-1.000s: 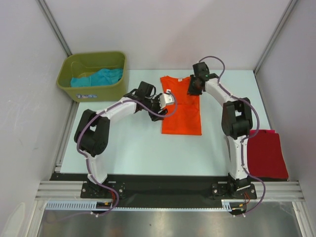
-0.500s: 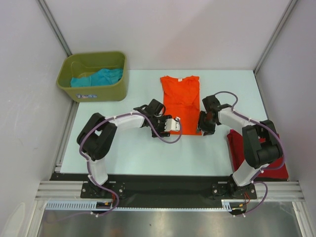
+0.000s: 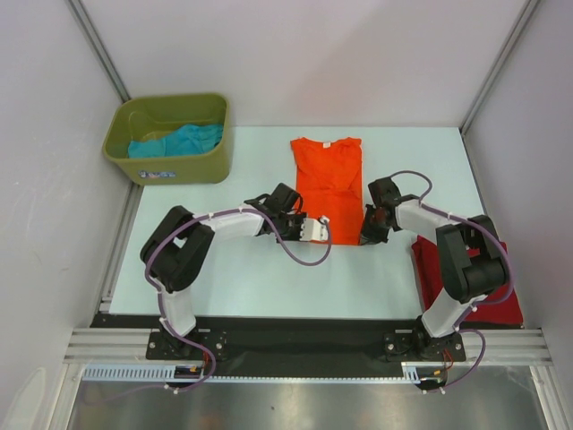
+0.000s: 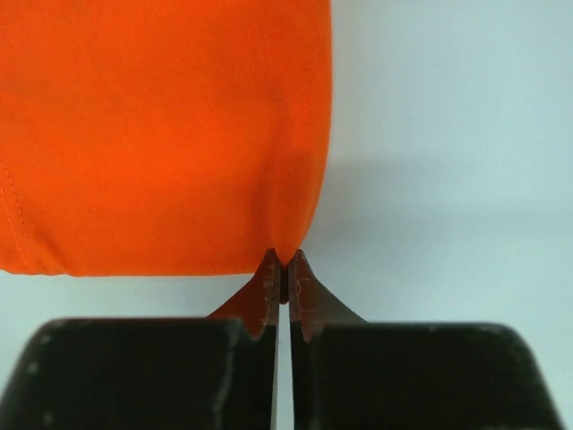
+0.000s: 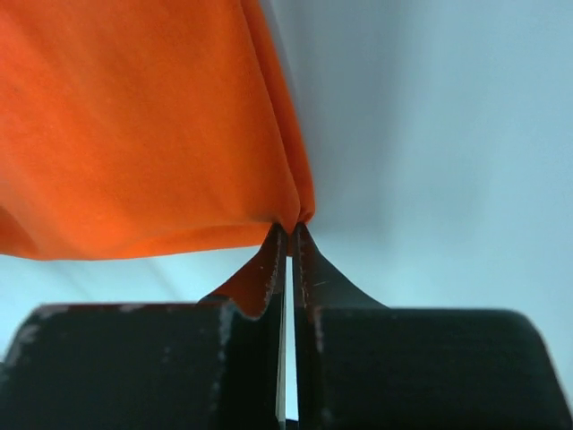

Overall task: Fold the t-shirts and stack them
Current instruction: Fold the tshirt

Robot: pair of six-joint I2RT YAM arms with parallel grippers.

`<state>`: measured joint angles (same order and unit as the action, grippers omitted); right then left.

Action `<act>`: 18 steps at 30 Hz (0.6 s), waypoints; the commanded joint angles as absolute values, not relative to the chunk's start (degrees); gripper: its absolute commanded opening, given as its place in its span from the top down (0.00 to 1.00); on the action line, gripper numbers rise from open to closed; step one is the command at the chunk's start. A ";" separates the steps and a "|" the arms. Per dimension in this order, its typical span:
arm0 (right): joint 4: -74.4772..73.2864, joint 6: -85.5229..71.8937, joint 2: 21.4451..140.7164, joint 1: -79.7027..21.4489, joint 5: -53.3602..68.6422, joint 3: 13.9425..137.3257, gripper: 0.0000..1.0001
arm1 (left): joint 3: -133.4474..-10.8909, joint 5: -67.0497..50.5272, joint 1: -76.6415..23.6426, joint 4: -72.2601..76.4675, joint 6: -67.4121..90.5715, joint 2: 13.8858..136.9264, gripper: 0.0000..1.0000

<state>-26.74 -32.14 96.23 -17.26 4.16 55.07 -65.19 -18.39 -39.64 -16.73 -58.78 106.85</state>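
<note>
The orange t-shirt (image 3: pixel 329 184) lies folded lengthwise into a narrow strip on the table, collar and white label at the far end. My left gripper (image 3: pixel 311 236) is at its near left corner; in the left wrist view the jaws (image 4: pixel 284 262) are shut on the hem corner of the orange cloth (image 4: pixel 161 134). My right gripper (image 3: pixel 363 236) is at the near right corner, and the right wrist view shows it (image 5: pixel 293 229) pinching the layered orange edge (image 5: pixel 134 125). A dark red t-shirt (image 3: pixel 479 291) lies folded at the right, partly under the right arm. A teal t-shirt (image 3: pixel 179 139) lies in the bin.
The olive-green bin (image 3: pixel 166 168) stands at the table's far left corner. White walls close in the table on three sides. The pale table surface (image 3: pixel 260 278) shows bare between the arms, and the black base rail runs along the near edge.
Both arms have come down to the shirt's near hem. Both grippers, open half a second ago, have shut on the hem corners.
</note>
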 commanded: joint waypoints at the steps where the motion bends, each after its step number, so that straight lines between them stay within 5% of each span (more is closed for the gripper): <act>1: -25.22 -32.26 96.16 -16.61 3.87 54.58 1.00 | -65.74 -18.98 -39.82 -14.77 -58.02 105.29 1.00; 9: -39.17 -33.13 87.29 -19.33 6.33 53.27 1.00 | -68.82 -22.93 -39.90 -29.69 -52.92 100.64 1.00; 18: -57.55 -45.17 69.27 -34.00 7.21 49.74 1.00 | -66.79 -28.47 -42.27 -52.63 -53.26 87.64 1.00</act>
<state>-46.44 -39.38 73.47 -30.44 6.55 50.11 -66.85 -23.77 -41.25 -40.91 -53.54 93.01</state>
